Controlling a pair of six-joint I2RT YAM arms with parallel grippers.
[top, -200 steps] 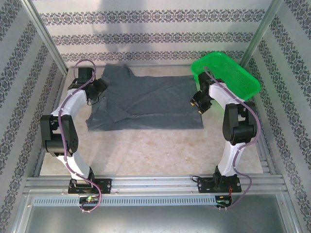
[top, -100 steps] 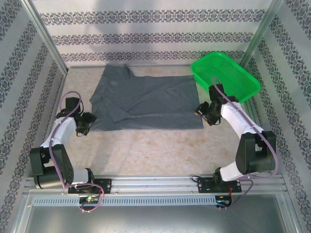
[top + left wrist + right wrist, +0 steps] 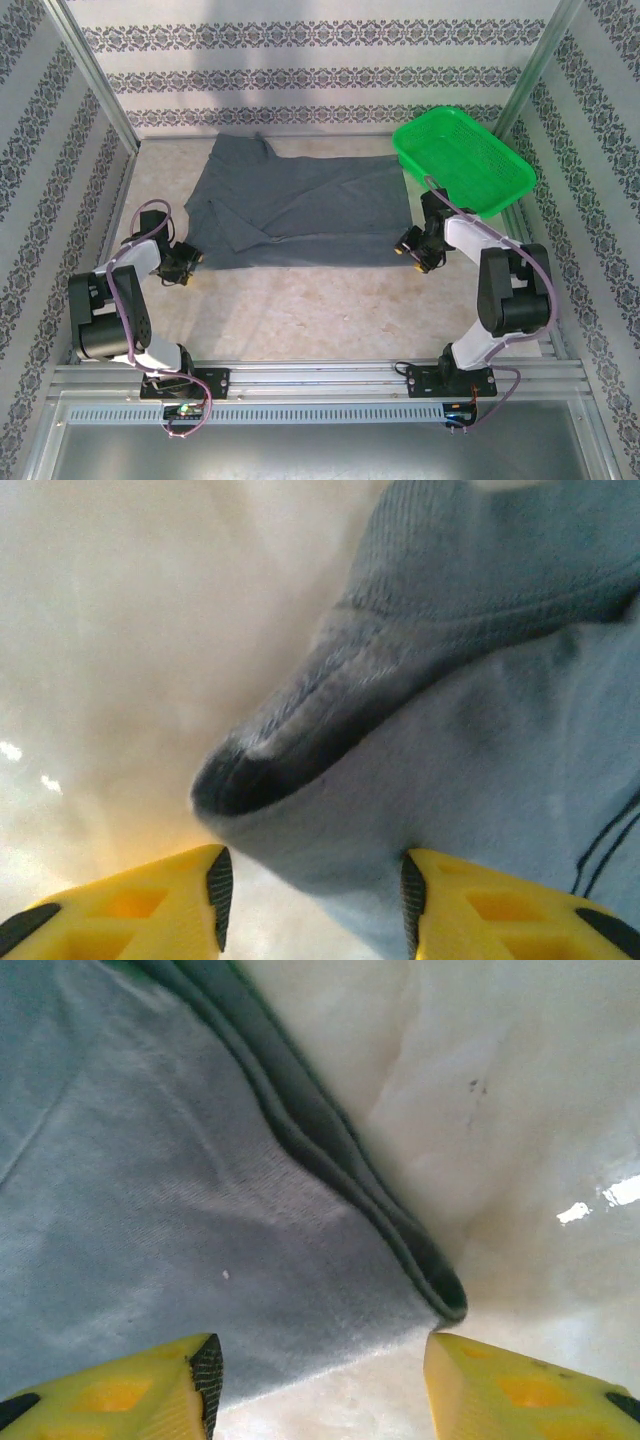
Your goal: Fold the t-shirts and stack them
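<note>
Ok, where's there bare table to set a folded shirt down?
The widest bare table lies between the near hem of the t-shirt and the rail. A narrower strip runs left of the shirt. It's crowded at the near corners, where the left gripper and right gripper sit, and by the green basket.

Slate-grey t-shirt [image 3: 300, 210] spread flat, partly folded

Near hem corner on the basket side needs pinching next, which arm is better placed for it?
Right. In the right wrist view its jaws stand open right at that t-shirt corner, low over the table. The left arm sits at the opposite corner, far from the green basket.
</note>
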